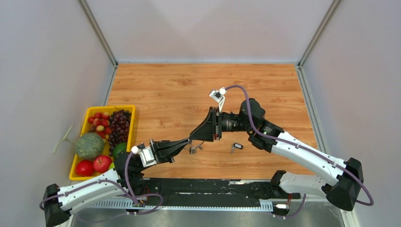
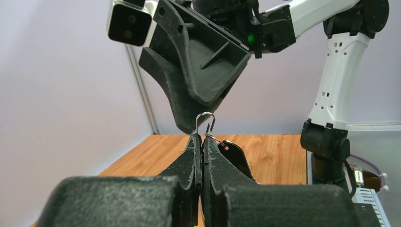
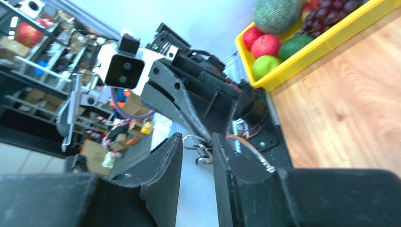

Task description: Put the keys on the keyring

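Left wrist view: left gripper (image 2: 202, 140) clenched on keyring (image 2: 204, 113); right gripper (image 3: 197, 140) released, jaws parted just beside it. Black-headed key (image 1: 237, 146) lies on table (image 1: 165, 94), right.

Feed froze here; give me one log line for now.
left gripper: shut on keyring | right gripper: open at keyring | key: on table

The left arm (image 1: 90, 187) and the right arm (image 1: 302, 151) consist of white link shells joined by black joint housings. A purple cable (image 1: 239, 86) runs along the outside of each arm. The left gripper (image 2: 202, 138) and the right gripper (image 3: 196, 142) carry black, rough-textured, wedge-shaped fingers (image 3: 163, 165). A white camera housing (image 3: 124, 71) with dark lenses sits at each wrist. A green indicator light (image 2: 250, 38) shows on the right wrist. Both bases mount on a black rail (image 1: 208, 187).
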{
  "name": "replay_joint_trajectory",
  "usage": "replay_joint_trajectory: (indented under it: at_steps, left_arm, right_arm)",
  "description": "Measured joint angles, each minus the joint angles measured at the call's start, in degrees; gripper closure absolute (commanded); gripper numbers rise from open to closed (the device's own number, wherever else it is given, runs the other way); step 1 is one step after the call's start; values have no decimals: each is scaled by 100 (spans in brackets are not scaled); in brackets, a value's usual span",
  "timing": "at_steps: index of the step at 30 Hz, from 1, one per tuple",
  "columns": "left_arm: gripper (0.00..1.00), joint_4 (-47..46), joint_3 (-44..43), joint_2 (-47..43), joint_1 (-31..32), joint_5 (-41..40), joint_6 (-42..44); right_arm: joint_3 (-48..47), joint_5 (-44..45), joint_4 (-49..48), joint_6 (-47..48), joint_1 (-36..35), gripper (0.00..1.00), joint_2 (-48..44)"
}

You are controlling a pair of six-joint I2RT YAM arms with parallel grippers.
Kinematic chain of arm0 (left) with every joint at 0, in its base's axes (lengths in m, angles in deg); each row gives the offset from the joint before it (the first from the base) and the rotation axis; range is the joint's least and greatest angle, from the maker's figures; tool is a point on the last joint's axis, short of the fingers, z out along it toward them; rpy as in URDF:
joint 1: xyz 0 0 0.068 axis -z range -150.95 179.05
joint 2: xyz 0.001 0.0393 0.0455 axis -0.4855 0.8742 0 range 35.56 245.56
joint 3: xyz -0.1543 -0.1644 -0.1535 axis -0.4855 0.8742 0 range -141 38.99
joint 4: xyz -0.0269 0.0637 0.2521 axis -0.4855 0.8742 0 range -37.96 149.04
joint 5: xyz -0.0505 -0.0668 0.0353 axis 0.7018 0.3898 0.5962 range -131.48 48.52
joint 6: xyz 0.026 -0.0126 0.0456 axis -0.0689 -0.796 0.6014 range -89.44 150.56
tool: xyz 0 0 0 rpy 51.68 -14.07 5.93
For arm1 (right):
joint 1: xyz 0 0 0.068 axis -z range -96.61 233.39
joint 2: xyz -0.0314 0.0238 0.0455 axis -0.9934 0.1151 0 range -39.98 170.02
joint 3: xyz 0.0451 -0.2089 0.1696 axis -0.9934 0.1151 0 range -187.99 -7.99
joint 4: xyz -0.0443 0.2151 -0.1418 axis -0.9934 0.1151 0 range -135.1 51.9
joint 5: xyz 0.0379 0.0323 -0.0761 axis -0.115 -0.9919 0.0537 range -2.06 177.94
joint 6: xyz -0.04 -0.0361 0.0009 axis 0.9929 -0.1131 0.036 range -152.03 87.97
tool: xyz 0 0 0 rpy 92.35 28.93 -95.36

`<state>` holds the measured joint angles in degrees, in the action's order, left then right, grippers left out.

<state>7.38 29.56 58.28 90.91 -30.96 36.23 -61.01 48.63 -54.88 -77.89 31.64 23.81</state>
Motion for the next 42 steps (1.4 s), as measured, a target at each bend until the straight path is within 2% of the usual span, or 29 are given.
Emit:
replay_joint_trajectory:
  at_steps: [6, 13, 19, 42]
  left_arm:
    - [100, 37, -2, -15, 31, -11, -44]
    - [90, 330, -79, -55, 31, -214, -125]
    - [82, 730, -304, -22, 31, -522, -201]
    - [79, 1530, -715, 457, 31, -1349, -343]
  right_arm:
    - [-599, 579, 1064, 885, 7, 60, -114]
    - [-1115, 1209, 1926, 1895, 7, 58, -162]
    - [-1338, 1292, 2437, 2476, 7, 58, -35]
    - [-1792, 1486, 2994, 2865, -337, 58, 468]
